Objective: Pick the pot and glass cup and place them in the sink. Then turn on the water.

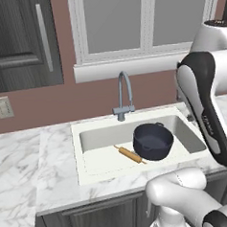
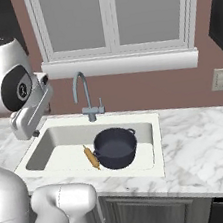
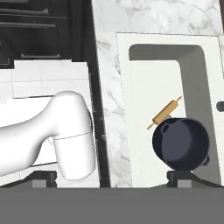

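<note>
The dark navy pot [image 1: 153,141] [image 2: 115,148] [image 3: 181,144] stands upright and empty inside the white sink [image 1: 87,129] [image 2: 151,125] [image 3: 124,87], toward its right side. My gripper [image 3: 111,177] hangs high above the counter's front edge, open wide with nothing between its fingers, and the pot lies below its right fingertip [image 3: 179,176]. The grey gooseneck faucet [image 1: 123,93] [image 2: 83,95] rises behind the basin and no water runs from it. The glass cup is out of view.
A wooden rolling pin [image 1: 130,155] [image 2: 91,157] [image 3: 166,112] lies on the sink floor beside the pot. White marble counter [image 1: 22,160] [image 2: 204,145] spreads to both sides. A window sill [image 1: 126,66] juts out above the faucet.
</note>
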Available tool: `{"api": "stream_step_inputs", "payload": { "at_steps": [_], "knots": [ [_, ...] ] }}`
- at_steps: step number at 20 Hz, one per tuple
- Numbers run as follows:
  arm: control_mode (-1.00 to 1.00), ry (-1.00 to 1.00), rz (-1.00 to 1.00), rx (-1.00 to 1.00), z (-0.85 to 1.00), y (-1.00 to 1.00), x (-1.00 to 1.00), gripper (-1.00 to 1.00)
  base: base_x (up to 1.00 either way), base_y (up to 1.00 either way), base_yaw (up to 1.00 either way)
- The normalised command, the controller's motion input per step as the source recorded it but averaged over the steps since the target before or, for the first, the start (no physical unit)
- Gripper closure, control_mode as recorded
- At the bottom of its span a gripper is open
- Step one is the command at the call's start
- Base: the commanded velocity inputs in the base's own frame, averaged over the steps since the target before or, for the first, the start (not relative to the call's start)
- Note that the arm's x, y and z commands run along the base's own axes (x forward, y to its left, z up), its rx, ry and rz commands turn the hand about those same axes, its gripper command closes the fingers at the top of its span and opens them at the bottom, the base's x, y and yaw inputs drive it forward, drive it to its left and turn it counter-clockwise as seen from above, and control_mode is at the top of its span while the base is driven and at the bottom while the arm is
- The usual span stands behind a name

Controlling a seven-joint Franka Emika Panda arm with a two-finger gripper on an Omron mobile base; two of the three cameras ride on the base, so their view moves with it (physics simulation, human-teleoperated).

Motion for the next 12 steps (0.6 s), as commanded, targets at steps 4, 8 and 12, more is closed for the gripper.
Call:
{"api": "stream_step_inputs", "payload": {
  "at_steps": [4,8,12],
  "knots": [
    [-1.0,0.0,0.0,-0.02,0.18,-0.15,-0.16,-1.0,0.0,0.0,0.0],
    [-1.0,0.0,0.0,0.0,0.05,-0.15,-0.17,-1.0,0.0,0.0,0.0],
    [1.0,0.0,0.0,0.0,0.0,-0.08,-0.18,-1.0,-0.06,-0.01,0.0]
  ]
}}
